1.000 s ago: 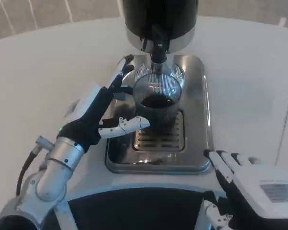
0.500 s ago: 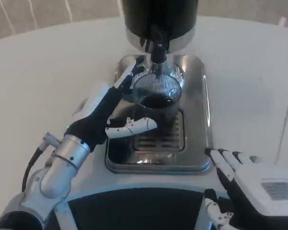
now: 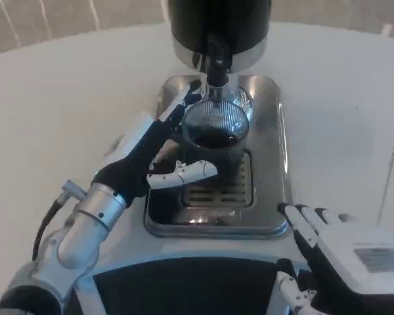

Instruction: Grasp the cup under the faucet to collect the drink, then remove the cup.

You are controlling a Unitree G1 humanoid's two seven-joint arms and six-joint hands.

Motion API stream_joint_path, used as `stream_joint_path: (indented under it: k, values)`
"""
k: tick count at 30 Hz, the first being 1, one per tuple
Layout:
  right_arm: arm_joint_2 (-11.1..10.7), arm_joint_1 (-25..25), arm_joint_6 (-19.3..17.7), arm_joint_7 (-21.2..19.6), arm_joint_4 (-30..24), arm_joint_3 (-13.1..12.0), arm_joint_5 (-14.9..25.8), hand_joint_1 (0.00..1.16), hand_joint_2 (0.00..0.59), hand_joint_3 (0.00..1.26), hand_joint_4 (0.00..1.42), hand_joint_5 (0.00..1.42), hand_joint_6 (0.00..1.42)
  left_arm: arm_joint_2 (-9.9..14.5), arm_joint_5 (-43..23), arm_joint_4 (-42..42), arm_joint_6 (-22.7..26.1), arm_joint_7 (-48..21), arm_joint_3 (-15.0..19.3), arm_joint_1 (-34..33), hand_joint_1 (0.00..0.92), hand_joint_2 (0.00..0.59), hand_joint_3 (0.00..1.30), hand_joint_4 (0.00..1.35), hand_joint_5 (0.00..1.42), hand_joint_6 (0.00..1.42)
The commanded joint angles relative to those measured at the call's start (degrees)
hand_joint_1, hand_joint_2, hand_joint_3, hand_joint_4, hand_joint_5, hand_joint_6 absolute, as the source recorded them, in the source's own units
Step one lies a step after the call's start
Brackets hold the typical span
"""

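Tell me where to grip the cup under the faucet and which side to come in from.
Grip the ribbed cup around its side wall, below the rim, coming from its left, where the left hand already brackets it. The faucet hangs right over the open mouth and dark drink sits inside, so a top approach looks blocked.

Black cylindrical dispenser body (image 3: 218, 23) cut off by top edge. White-backed right hand (image 3: 345, 252) runs off the bottom edge. Ribbed glass cup's (image 3: 215, 134) base possibly hidden behind left hand's thumb (image 3: 184, 172).
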Motion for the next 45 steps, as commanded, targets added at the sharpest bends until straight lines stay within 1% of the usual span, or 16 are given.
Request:
stream_joint_path:
  k: [1, 13, 16, 22, 29, 33, 38, 40, 42, 45]
  values:
    - [0.4, -0.4, 0.1, 1.0, -0.9, -0.2, -0.6, 0.00, 0.586, 0.00, 0.00, 0.00, 0.00, -0.3, 0.1, 0.9, -0.4, -0.5, -0.6, -0.8, 0.351, 0.059, 0.00, 0.03, 0.39, 0.42]
    - [1.1, 0.1, 0.3, 1.3, -1.1, 0.0, -1.0, 0.00, 0.586, 0.00, 0.00, 0.00, 0.00, -0.7, 0.4, 1.7, -0.4, -0.5, -1.6, -1.5, 0.351, 0.059, 0.00, 0.05, 0.40, 0.46]
    - [1.4, 0.0, 0.3, 1.2, -0.9, 0.1, -1.3, 0.00, 0.586, 0.00, 0.00, 0.00, 0.00, -0.6, 0.8, 1.8, -0.3, 0.0, -2.1, -1.6, 0.351, 0.064, 0.00, 0.06, 0.42, 0.51]
    - [1.9, 0.0, 0.1, 1.3, -1.0, 0.1, -1.8, 0.00, 0.586, 0.00, 0.00, 0.00, 0.00, -0.6, 1.8, 1.8, 0.4, 1.6, -2.7, -1.7, 0.354, 0.067, 0.00, 0.10, 0.48, 0.68]
    - [2.4, 0.1, 0.2, 1.7, -1.3, 0.1, -2.2, 0.00, 0.586, 0.00, 0.00, 0.00, 0.00, -0.9, 2.8, 1.8, 1.2, 3.9, -2.9, -1.8, 0.358, 0.070, 0.03, 0.14, 0.52, 0.75]
    - [2.5, 0.0, 0.1, 1.6, -1.3, 0.1, -2.4, 0.00, 0.586, 0.00, 0.00, 0.00, 0.00, -0.9, 3.5, 1.7, 1.5, 5.4, -3.8, -1.9, 0.358, 0.070, 0.05, 0.16, 0.55, 0.80]
    - [2.7, -0.3, 0.2, 1.5, -1.2, 0.0, -2.7, 0.00, 0.586, 0.00, 0.00, 0.00, 0.00, -0.9, 4.4, 1.7, 1.9, 6.9, -5.0, -2.2, 0.358, 0.070, 0.06, 0.17, 0.55, 0.80]
    - [2.7, -0.5, 0.3, 1.4, -1.1, -0.2, -2.7, 0.00, 0.586, 0.00, 0.00, 0.00, 0.00, -0.8, 4.9, 1.8, 2.0, 7.5, -5.3, -2.3, 0.358, 0.070, 0.08, 0.19, 0.56, 0.84]
    - [2.8, -0.6, 0.4, 1.4, -1.0, -0.4, -2.7, 0.00, 0.586, 0.00, 0.00, 0.00, 0.00, -0.9, 5.3, 1.8, 2.2, 8.2, -5.5, -2.3, 0.364, 0.078, 0.12, 0.24, 0.61, 0.94]
    - [2.8, -0.6, 0.5, 1.2, -0.7, -0.5, -2.5, 0.00, 0.586, 0.01, 0.00, 0.00, 0.00, -0.9, 5.9, 1.7, 2.6, 9.9, -5.9, -2.3, 0.374, 0.081, 0.18, 0.30, 0.67, 1.04]
